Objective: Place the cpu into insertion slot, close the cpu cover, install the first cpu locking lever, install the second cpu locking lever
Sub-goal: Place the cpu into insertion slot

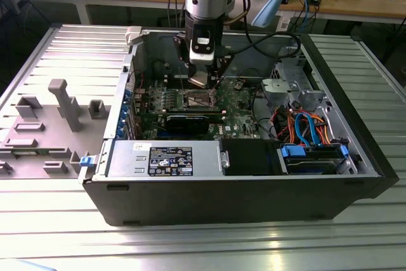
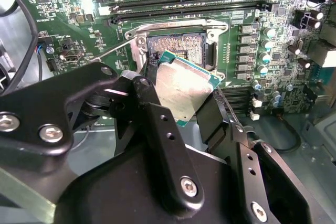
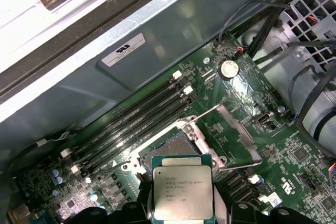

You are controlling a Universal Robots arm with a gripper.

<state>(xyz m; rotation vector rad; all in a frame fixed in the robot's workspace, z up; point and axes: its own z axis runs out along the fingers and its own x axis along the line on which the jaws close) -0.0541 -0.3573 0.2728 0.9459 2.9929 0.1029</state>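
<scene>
Ribbed metal table [image 1: 190, 245] carries an open computer case [image 1: 254, 201]. In the exterior view, upper middle of the frame, the gripper [image 1: 200, 82] hangs just above the insertion slot [image 1: 198, 99]. In the second wrist view its black fingers [image 2: 157, 124] are closed partway, pinching the cpu [image 2: 184, 90] by opposite edges over the bare slot. In the first wrist view the cpu cover [image 3: 233, 129] stands swung open beside the slot.
</scene>
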